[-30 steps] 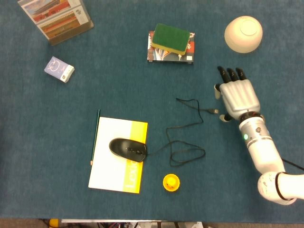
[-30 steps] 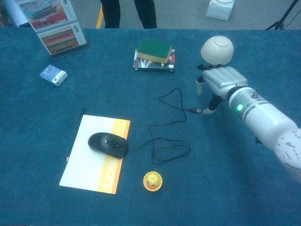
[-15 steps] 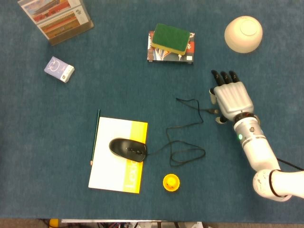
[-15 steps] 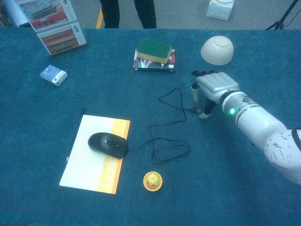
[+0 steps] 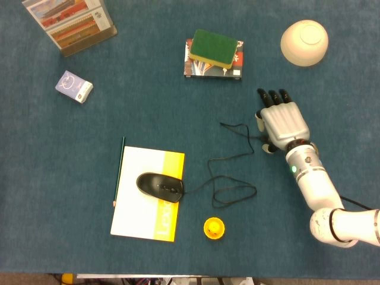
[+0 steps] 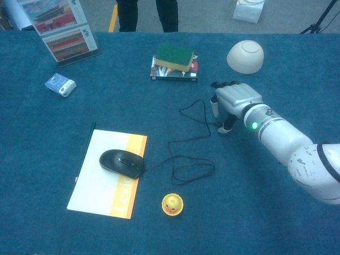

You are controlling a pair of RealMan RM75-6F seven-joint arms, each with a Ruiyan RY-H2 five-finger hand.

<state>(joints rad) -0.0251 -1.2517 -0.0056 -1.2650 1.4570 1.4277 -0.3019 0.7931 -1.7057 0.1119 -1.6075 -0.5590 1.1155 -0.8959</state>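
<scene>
The right hand point(image 5: 284, 122) hangs palm down, fingers apart and holding nothing, over the free end of the mouse cable point(image 5: 237, 155)

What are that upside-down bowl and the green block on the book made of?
The bowl looks like ceramic or hard plastic: cream, smooth, with a soft sheen and a raised foot ring. Which of the two, I cannot tell. The green block looks like a kitchen sponge: a matte, rough green top over a yellow foam layer.
</scene>
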